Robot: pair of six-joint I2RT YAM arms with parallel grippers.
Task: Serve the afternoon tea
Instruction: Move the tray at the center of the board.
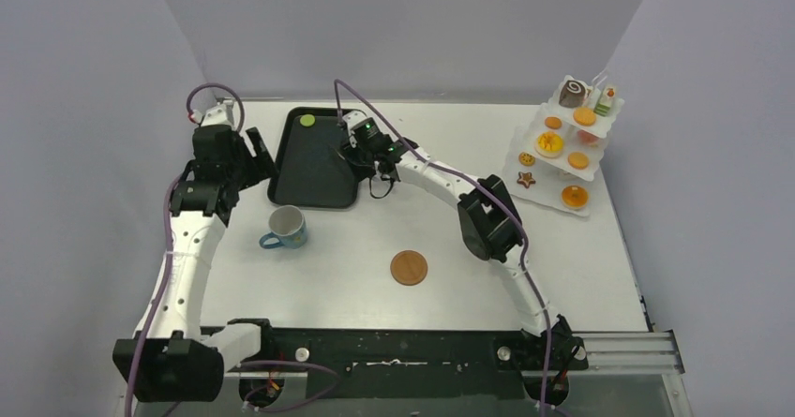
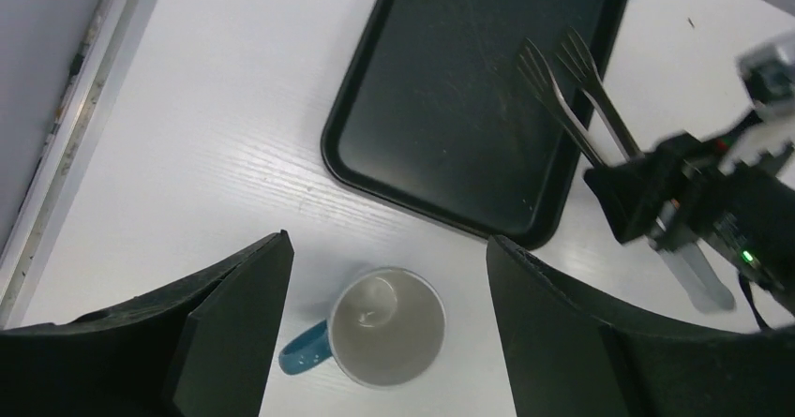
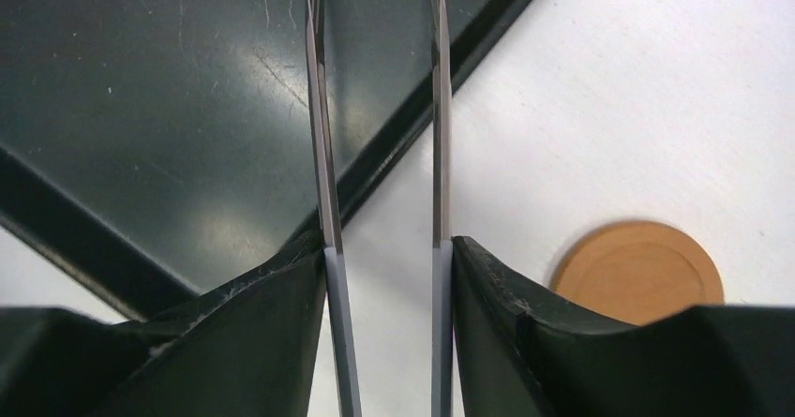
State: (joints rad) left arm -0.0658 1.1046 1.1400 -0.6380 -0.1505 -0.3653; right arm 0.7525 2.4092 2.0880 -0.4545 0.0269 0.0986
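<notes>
top view, layout: black tray (image 1: 314, 169) at the back of the bench (image 1: 319, 290); green disc (image 1: 307, 120) lies in its far left corner. Blue cup (image 1: 284, 228) stands upright on the bench just in front of the tray. Round wooden coaster (image 1: 409, 268) is well apart, toward the middle.
top view, rest of the tea: pastries (image 1: 549, 142) sit on a white tiered stand (image 1: 553, 203) at far right. No pink cup in view.
top view, arms: left gripper (image 1: 255, 159) is by the tray's left edge, above and behind the cup. Right gripper (image 1: 358, 150) is at the tray's right edge.
left wrist, gripper: jaws spread, nothing between them. The cup shows below, centred in the gap, handle to the left, empty inside.
left wrist, tongs: metal tongs (image 2: 572, 89) stick out of the right gripper over the tray, tips empty.
right wrist, gripper: pinching the tongs by both arms. They are only partly squeezed, with a gap between. Tray corner under the tips, coaster at right.
step (my read): left arm is lining up on the cup. Tongs idle, one piece on the tray.
next move needs: left drops straight down and closes on the cup wall. Keep clear of the handle and the tray rim.
</notes>
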